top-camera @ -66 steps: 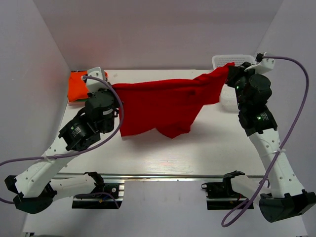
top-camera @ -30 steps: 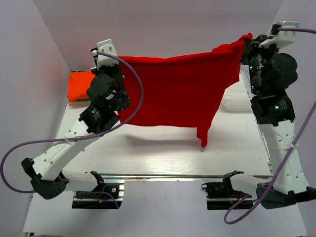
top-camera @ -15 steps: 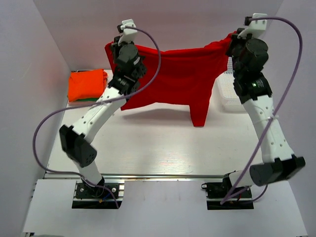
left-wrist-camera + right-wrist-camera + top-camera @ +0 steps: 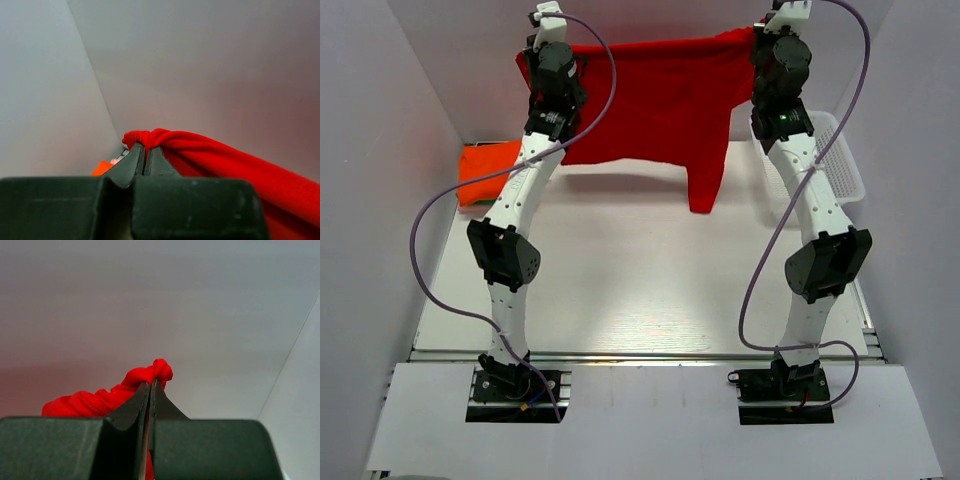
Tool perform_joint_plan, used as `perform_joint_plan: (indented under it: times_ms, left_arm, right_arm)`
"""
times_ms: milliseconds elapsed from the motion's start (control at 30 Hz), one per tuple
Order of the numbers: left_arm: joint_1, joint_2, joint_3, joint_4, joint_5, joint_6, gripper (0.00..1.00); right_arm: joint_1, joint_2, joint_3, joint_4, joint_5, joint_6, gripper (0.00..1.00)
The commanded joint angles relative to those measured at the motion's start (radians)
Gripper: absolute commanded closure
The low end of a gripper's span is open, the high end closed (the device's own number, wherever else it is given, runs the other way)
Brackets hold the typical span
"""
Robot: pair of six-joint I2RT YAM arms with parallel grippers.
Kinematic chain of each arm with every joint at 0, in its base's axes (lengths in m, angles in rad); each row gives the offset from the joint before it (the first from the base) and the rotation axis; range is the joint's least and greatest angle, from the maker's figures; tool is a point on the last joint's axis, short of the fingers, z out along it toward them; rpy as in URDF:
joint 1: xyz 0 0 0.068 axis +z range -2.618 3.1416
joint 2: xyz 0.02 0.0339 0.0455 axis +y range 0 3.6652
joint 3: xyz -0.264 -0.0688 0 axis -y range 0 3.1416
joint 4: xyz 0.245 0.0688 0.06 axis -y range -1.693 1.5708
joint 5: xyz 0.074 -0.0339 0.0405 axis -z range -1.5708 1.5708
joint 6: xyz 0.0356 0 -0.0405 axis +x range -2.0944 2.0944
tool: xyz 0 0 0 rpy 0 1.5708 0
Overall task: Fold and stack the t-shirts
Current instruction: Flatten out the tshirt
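The red t-shirt point(image 4: 655, 100) hangs spread in the air at the far end of the table, held by its two upper corners. My left gripper point(image 4: 527, 62) is shut on its left corner; the bunched red cloth point(image 4: 165, 142) pokes out between the tips of that gripper point(image 4: 145, 150). My right gripper point(image 4: 756, 38) is shut on its right corner, with the red cloth point(image 4: 145, 377) pinched at that gripper's tips point(image 4: 150, 386). One part hangs lower at the right point(image 4: 704, 190). A folded orange shirt point(image 4: 485, 165) lies at the far left; the green one is hidden.
A white mesh basket point(image 4: 835, 155) stands at the far right of the white table point(image 4: 640, 280). Both arms reach far back and up, close to the rear wall. Grey walls close in on the left, right and back.
Both arms have carried the red shirt up and back toward the rear wall, stretching it out between them.
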Motion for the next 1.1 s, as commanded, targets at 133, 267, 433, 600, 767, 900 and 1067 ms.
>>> perform_joint_plan:
  times_ms: [133, 267, 433, 600, 767, 900, 1067]
  left_arm:
    - [0.058, -0.076, 0.029, 0.026, 0.091, -0.052, 1.0]
    - [0.067, -0.128, -0.12, -0.012, 0.12, -0.118, 1.0]
    - [0.076, -0.199, -0.364, -0.083, 0.149, -0.219, 1.0]
    - [0.076, -0.335, -0.688, -0.085, 0.272, -0.348, 1.0]
    - [0.076, -0.447, -0.895, -0.095, 0.336, -0.428, 1.0]
    - [0.076, -0.498, -0.999, -0.198, 0.395, -0.489, 1.0]
    - [0.056, -0.588, -1.126, -0.265, 0.45, -0.556, 1.0]
  right_arm:
    - [-0.007, -0.014, 0.054, 0.245, 0.082, -0.059, 1.0]
    - [-0.011, -0.122, -0.22, 0.268, 0.1, -0.023, 1.0]
    - [-0.007, -0.227, -0.535, 0.241, 0.146, 0.031, 1.0]
    - [-0.007, -0.354, -0.819, 0.212, 0.187, 0.165, 1.0]
    - [-0.007, -0.419, -0.865, 0.002, 0.146, 0.289, 1.0]
    - [-0.007, -0.426, -0.836, -0.291, 0.135, 0.371, 1.0]
    - [-0.008, -0.449, -0.79, -0.54, 0.103, 0.425, 1.0]
